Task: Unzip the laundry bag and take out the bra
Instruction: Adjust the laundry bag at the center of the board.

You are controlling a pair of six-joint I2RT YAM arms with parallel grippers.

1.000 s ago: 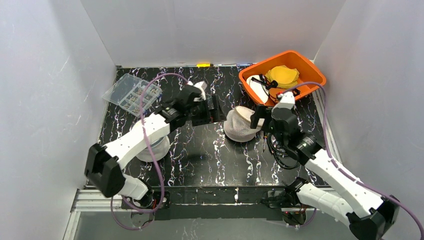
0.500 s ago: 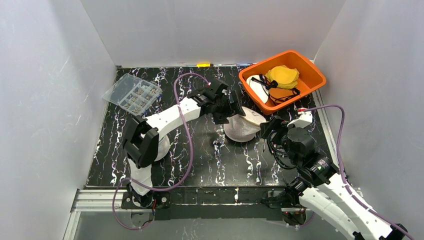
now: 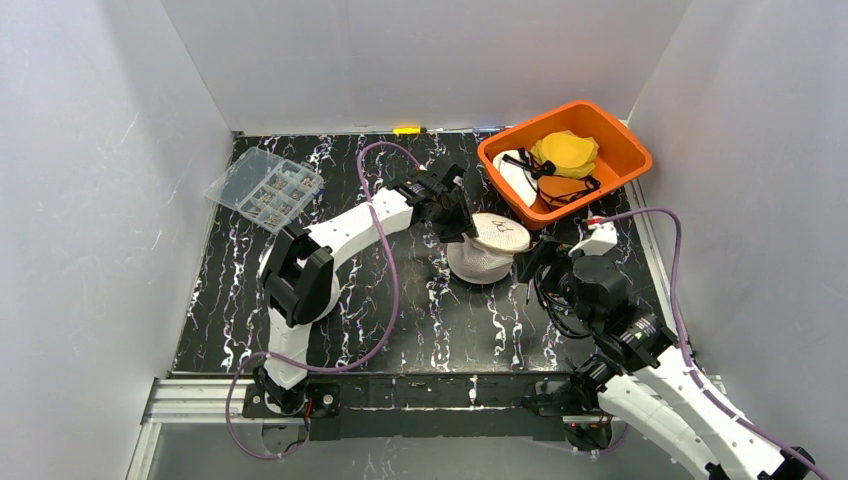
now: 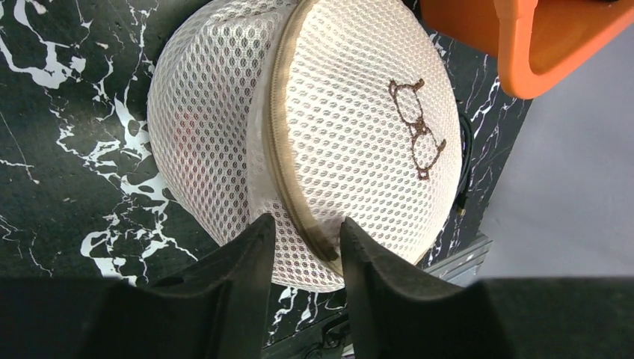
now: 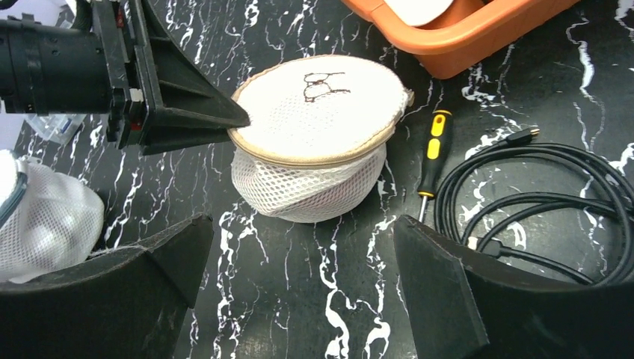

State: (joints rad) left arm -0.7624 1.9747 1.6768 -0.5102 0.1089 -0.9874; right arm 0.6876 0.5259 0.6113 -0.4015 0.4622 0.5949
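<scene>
Two pincers are flanking the white mesh dome-shaped laundry bag point(image 3: 488, 252), which is sitting mid-way across the black marbled bench point(image 3: 400, 320) and looking fully zipped. The bra is not showing and is presumably inside. Nearest, the right pincer point(image 5: 299, 247) is hovering at the bag's 4 o'clock, jaws spread wide and holding nothing. Beyond, the left pincer point(image 4: 306, 224) is meeting the rim from 10 o'clock, fingers slightly apart, straddling the tan zipper band point(image 4: 280, 149). That band is running 12 to 6 into the gap, so the left arm is closer. Farthest, at 1 o'clock, the orange plastic tub point(image 3: 620, 135) is standing.
</scene>
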